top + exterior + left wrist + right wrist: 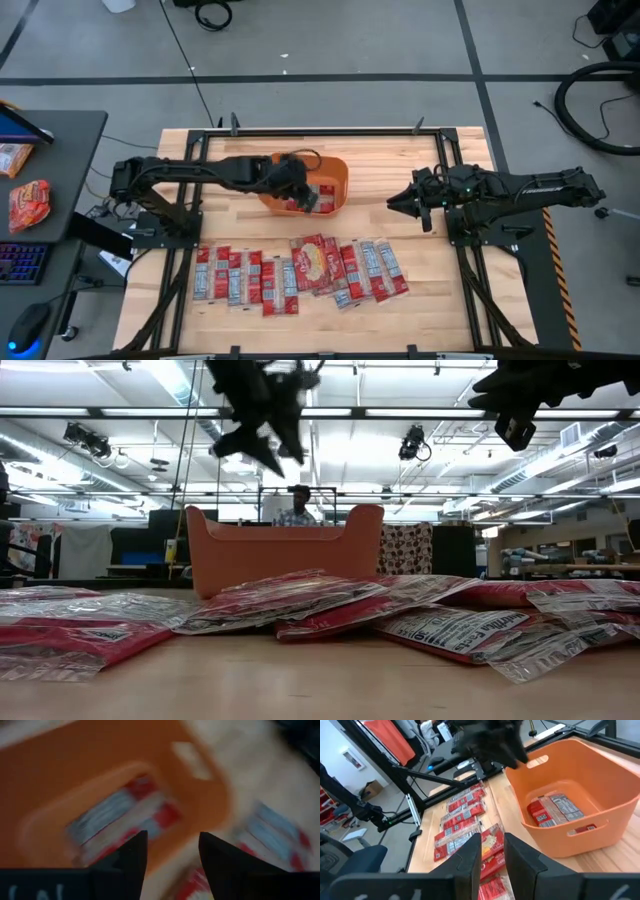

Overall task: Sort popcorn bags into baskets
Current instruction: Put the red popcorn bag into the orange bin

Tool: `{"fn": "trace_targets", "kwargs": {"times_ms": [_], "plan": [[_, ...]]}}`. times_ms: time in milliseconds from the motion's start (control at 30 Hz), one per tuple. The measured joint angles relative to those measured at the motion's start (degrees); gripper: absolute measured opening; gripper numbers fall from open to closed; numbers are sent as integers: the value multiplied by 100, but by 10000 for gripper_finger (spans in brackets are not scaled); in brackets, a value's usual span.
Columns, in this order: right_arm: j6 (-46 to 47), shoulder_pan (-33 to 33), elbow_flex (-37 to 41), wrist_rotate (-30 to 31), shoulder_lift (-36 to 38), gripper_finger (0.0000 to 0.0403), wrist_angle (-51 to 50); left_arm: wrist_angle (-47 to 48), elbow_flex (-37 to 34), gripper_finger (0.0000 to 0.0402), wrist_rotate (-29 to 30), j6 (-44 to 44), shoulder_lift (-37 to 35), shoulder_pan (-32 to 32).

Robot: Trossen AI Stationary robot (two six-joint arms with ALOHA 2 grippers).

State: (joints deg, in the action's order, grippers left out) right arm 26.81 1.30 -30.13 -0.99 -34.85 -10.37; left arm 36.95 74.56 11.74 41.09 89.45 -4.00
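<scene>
Several small red popcorn bags with white-grey labels lie in an overlapping row near the table's near edge. A larger orange-red packet with yellow print lies on top of them. The orange tub stands toward the far middle with a few bags flat on its floor. My left gripper hovers open and empty over the tub's near rim. My right gripper hangs in the air to the right of the tub, its fingers a little apart and empty.
A side desk to the left of the table carries a keyboard, a mouse and other snack packets. Metal frame rails run along both arm bases. A person stands behind the table. Bare wood shows between tub and right arm.
</scene>
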Motion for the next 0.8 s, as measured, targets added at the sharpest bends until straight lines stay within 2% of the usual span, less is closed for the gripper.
{"fn": "trace_targets", "kwargs": {"times_ms": [33,100,267,600,800], "plan": [[2,0,0,-5,-2,88,-28,-110,18,182,-118,-341,0,101],[17,-2,0,-60,-1,88,-34,-217,29,183,-445,-418,2,306],[44,0,0,-346,0,88,-96,-284,33,183,-1026,273,2,819],[-7,0,0,-376,0,88,-359,440,8,183,-1107,1503,46,2047],[-96,0,0,-580,54,88,-365,401,-510,169,-1099,2649,44,2728]]}}
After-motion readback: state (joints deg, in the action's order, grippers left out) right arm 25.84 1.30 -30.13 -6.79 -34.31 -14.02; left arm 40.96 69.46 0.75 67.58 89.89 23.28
